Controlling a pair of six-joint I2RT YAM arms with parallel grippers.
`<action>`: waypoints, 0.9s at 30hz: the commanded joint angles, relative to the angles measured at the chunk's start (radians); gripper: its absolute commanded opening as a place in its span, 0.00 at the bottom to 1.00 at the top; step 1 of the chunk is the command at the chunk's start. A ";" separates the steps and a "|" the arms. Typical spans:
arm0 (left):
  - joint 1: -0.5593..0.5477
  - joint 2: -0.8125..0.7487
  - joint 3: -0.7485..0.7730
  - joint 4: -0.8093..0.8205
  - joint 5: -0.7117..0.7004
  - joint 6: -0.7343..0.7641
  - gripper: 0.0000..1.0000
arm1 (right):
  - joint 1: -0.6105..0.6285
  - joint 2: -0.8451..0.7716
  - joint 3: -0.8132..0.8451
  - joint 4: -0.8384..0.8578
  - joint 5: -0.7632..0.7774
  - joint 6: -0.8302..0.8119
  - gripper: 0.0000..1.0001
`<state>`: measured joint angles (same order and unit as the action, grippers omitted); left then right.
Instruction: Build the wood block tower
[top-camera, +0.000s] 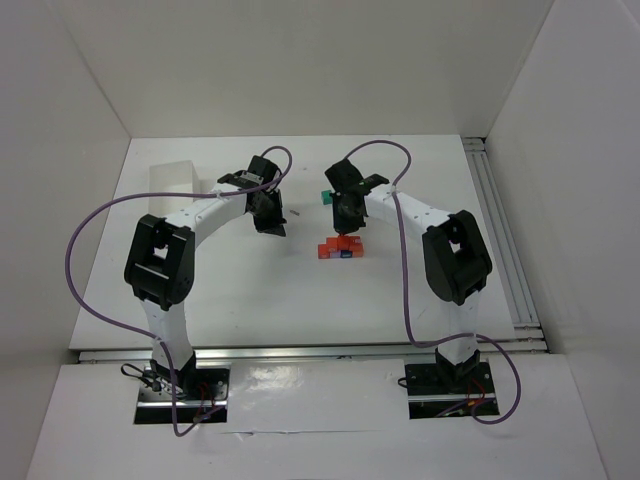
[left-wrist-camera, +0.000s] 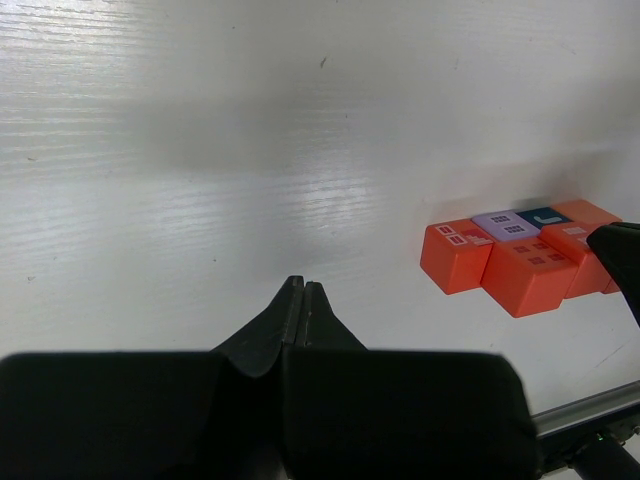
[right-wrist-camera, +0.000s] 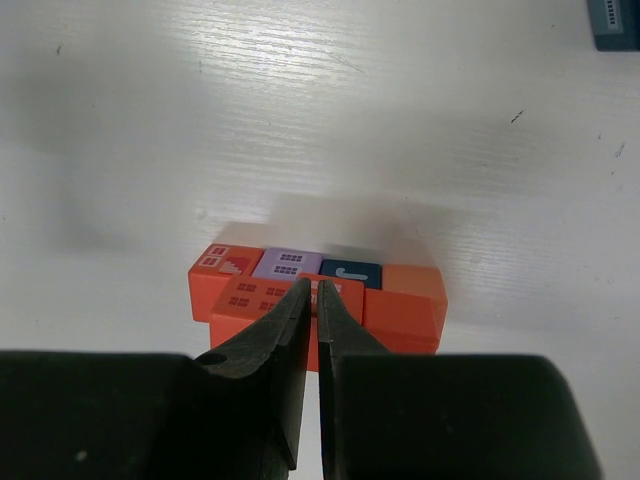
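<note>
Though it is low, the tower (top-camera: 340, 249) sits mid-table (top-camera: 230, 290); red, purple, blue and orange blocks (right-wrist-camera: 287, 264) touch in a row, with more orange ones against them; the right gripper (right-wrist-camera: 318, 290) hangs just over it, fingers together; the left gripper (left-wrist-camera: 303, 285), fingers together too, is off to the left; a teal block (top-camera: 326, 198) lies alone behind.

Bright, diffuse overhead light. Soft shadows on table (top-camera: 250, 290); glare on near ledge (top-camera: 320, 385). Wrist views: close foreground blurred.
</note>
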<state>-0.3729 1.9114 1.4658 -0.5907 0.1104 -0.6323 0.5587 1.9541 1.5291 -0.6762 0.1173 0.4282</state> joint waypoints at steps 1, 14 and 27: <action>-0.001 -0.037 0.001 0.017 0.014 0.005 0.00 | 0.012 -0.009 -0.001 -0.029 0.013 -0.009 0.14; -0.001 -0.037 -0.009 0.017 0.014 0.005 0.00 | 0.021 -0.009 -0.011 -0.029 0.022 -0.009 0.14; -0.001 -0.037 -0.009 0.026 0.014 0.005 0.00 | 0.021 -0.009 0.008 -0.039 0.042 -0.009 0.14</action>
<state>-0.3729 1.9114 1.4658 -0.5747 0.1104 -0.6323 0.5674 1.9545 1.5284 -0.6846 0.1425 0.4282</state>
